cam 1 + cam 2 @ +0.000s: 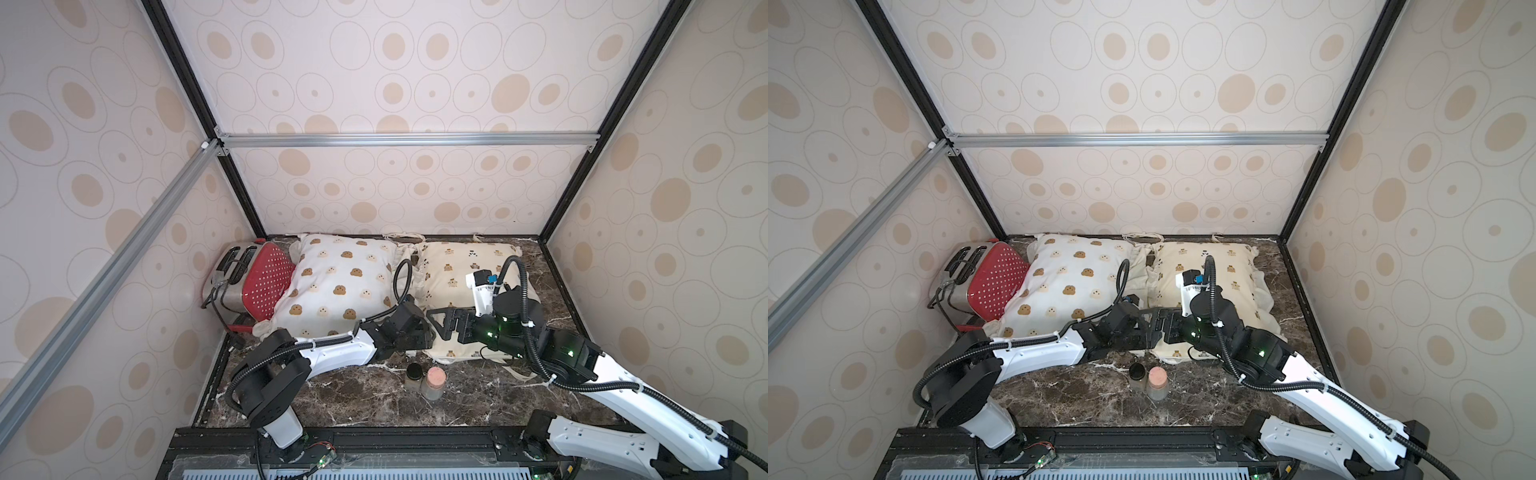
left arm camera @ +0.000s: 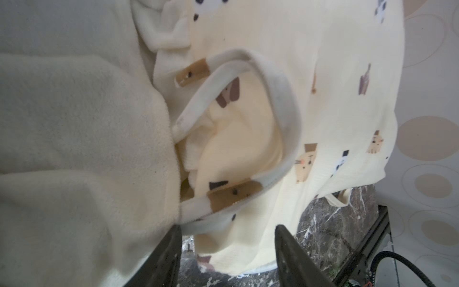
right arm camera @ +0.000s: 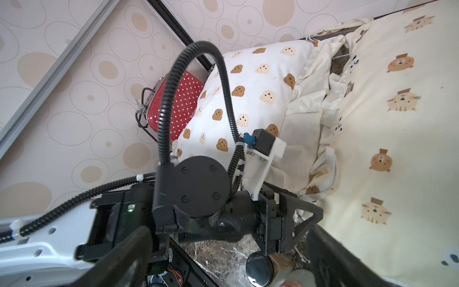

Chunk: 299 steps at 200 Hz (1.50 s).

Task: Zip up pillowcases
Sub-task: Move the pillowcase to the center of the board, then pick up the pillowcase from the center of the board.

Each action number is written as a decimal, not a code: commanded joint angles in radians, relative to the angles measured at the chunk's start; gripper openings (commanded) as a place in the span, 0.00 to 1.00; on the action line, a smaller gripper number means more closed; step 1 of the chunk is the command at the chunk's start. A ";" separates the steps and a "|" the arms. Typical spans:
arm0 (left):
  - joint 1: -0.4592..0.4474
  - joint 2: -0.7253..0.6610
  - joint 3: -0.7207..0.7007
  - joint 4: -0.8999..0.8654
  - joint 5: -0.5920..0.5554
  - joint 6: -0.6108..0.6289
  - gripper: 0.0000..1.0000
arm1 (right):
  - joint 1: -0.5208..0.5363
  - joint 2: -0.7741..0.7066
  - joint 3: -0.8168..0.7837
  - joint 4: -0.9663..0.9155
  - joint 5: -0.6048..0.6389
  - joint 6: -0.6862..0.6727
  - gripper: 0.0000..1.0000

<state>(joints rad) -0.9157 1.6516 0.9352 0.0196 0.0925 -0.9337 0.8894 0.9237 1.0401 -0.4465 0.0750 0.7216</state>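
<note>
Item: white bear-face pillowcase (image 1: pixel 336 282), at the back of the desk (image 1: pixel 374 399), touching a red dotted toaster (image 1: pixel 266 278).
Item: cream-yellow pillowcase (image 1: pixel 453 266), just beside it.
The wrist views alone show its gaping, tape-edged opening (image 2: pixel 285 111). In both top views the arms hide it.
Left tool (image 2: pixel 227 227): jaws apart, astride the cloth's edge.
Right tool (image 3: pixel 228 231): spread wide, holding nothing.

My two top views look down from high over the near edge, side by side, both taking in the whole marble table (image 1: pixel 374 399). The left wrist camera sits tight against the cream-yellow pillowcase (image 2: pixel 323 99) — fabric fills it. The right wrist camera faces across the left arm (image 3: pixel 191 188) toward the white pillowcase (image 3: pixel 248 74) — ground both top views share.
</note>
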 commanded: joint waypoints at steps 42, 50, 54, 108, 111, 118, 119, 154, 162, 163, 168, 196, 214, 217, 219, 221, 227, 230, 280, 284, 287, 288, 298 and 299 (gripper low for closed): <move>-0.006 0.178 0.164 0.009 -0.065 0.025 0.48 | -0.006 -0.064 -0.054 0.043 0.019 -0.002 1.00; -0.006 0.199 0.189 0.018 -0.073 0.029 0.48 | -0.006 -0.066 -0.054 0.042 0.026 -0.006 1.00; -0.006 0.213 0.202 0.020 -0.082 0.029 0.47 | -0.006 -0.066 -0.050 0.038 0.032 -0.007 1.00; 0.017 0.381 0.408 0.010 -0.094 0.051 0.43 | -0.007 -0.106 -0.047 0.039 0.108 -0.040 1.00; 0.018 0.385 0.417 0.005 -0.096 0.052 0.44 | -0.006 -0.109 -0.051 0.042 0.110 -0.042 1.00; 0.023 0.392 0.431 -0.003 -0.097 0.053 0.44 | -0.007 -0.115 -0.061 0.050 0.116 -0.043 1.00; 0.024 0.393 0.433 -0.004 -0.097 0.053 0.45 | -0.006 -0.115 -0.062 0.050 0.116 -0.044 1.00; 0.067 0.357 0.404 -0.004 -0.085 0.038 0.54 | -0.007 -0.101 -0.050 0.052 0.118 -0.053 1.00; 0.068 0.329 0.383 -0.005 -0.091 0.042 0.56 | -0.007 -0.093 -0.035 0.043 0.120 -0.059 1.00; 0.068 0.326 0.380 -0.005 -0.092 0.042 0.57 | -0.007 -0.092 -0.033 0.041 0.120 -0.059 1.00; 0.069 0.308 0.364 -0.006 -0.094 0.043 0.58 | -0.006 -0.088 -0.023 0.035 0.124 -0.059 1.00; 0.067 0.209 0.253 0.008 -0.112 -0.004 0.61 | -0.008 -0.102 -0.020 0.048 0.118 -0.060 1.00; 0.068 0.154 0.181 0.017 -0.119 -0.023 0.61 | -0.008 -0.122 -0.044 0.080 0.117 -0.063 1.00; 0.068 0.145 0.168 0.020 -0.122 -0.023 0.61 | -0.009 -0.123 -0.044 0.079 0.118 -0.063 1.00; 0.068 0.138 0.161 0.021 -0.123 -0.020 0.62 | -0.008 -0.124 -0.043 0.078 0.117 -0.063 1.00; 0.067 0.133 0.152 0.021 -0.125 -0.019 0.62 | -0.008 -0.124 -0.041 0.077 0.117 -0.065 1.00; 0.068 0.115 0.131 0.015 -0.136 -0.012 0.63 | -0.007 -0.124 -0.036 0.078 0.116 -0.068 1.00; 0.068 0.106 0.118 0.010 -0.149 -0.011 0.64 | -0.009 -0.124 -0.031 0.076 0.118 -0.069 1.00; 0.097 -0.029 -0.047 -0.028 -0.225 -0.035 0.68 | -0.008 -0.111 0.028 0.057 0.098 -0.092 1.00; 0.097 -0.034 -0.048 -0.038 -0.229 -0.035 0.68 | -0.008 -0.114 0.021 0.067 0.097 -0.090 1.00; 0.096 -0.037 -0.047 -0.045 -0.230 -0.034 0.68 | -0.008 -0.115 0.015 0.072 0.094 -0.088 1.00; 0.096 -0.039 -0.046 -0.047 -0.230 -0.034 0.68 | -0.008 -0.114 0.014 0.074 0.093 -0.088 1.00; 0.096 -0.048 -0.044 -0.060 -0.228 -0.041 0.68 | -0.008 -0.112 0.007 0.083 0.085 -0.082 1.00; 0.096 -0.050 -0.044 -0.061 -0.228 -0.041 0.68 | -0.008 -0.112 0.006 0.085 0.082 -0.081 1.00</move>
<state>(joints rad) -0.8265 1.6451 0.8810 -0.0021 -0.0872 -0.9474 0.8886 0.8162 1.0462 -0.3843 0.1761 0.6456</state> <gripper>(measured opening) 0.680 0.997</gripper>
